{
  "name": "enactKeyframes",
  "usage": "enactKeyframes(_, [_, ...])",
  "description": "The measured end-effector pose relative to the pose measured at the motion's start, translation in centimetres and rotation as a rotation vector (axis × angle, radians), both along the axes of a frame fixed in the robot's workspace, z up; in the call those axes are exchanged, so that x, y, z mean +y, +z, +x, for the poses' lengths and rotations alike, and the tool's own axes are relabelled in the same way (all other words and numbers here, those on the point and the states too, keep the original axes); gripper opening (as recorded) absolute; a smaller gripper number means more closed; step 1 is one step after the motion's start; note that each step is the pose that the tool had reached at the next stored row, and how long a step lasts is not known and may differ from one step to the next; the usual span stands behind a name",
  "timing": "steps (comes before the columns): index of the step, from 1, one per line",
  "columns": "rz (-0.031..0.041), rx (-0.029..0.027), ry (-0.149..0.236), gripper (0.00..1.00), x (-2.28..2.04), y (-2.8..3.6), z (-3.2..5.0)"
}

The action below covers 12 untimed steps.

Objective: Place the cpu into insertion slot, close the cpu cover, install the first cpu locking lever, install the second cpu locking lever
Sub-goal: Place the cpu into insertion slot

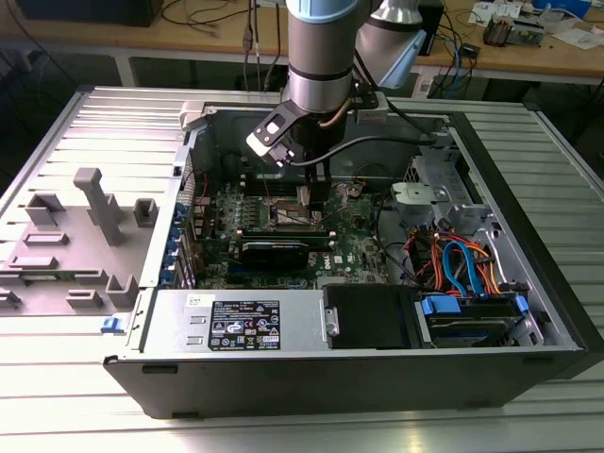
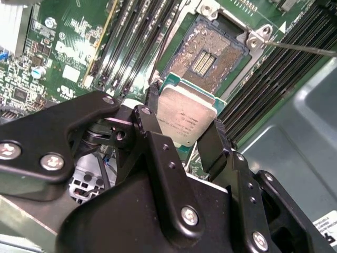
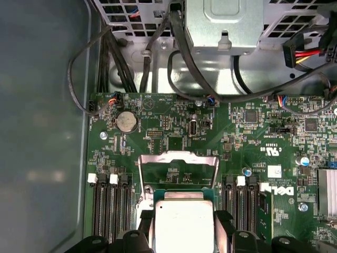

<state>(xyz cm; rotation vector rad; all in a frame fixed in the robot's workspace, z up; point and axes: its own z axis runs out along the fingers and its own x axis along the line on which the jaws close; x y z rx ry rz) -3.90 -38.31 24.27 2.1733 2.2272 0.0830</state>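
One cpu clamped between two jaws near one uncovered insertion slot.

**Exterior view:** raised and set well back, looking down at a slant past the arm into the open computer case.

**First wrist view:** close, facing the motherboard almost squarely.

**Second wrist view:** closer, slanting along the gripper toward the insertion slot.

Both wrist views share the gripped cpu and the flanking memory slots.
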Motion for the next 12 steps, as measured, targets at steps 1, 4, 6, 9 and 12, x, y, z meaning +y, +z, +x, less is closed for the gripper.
enactKeyframes(1, [0.0000,0.0000,0.000,0.54,0.00,-0.01,-0.08])
enactKeyframes(4, [0.0000,0.0000,0.000,0.54,0.00,-0.03,-0.40])
enactKeyframes(6, [0.0000,0.0001,0.000,0.54,0.00,-0.05,-0.62])
enactKeyframes(9, [0.0000,0.0054,-0.002,0.54,0.09,-0.41,-1.06])
enactKeyframes(12, [0.0000,0.0109,-0.002,0.54,0.46,-0.70,-1.40])
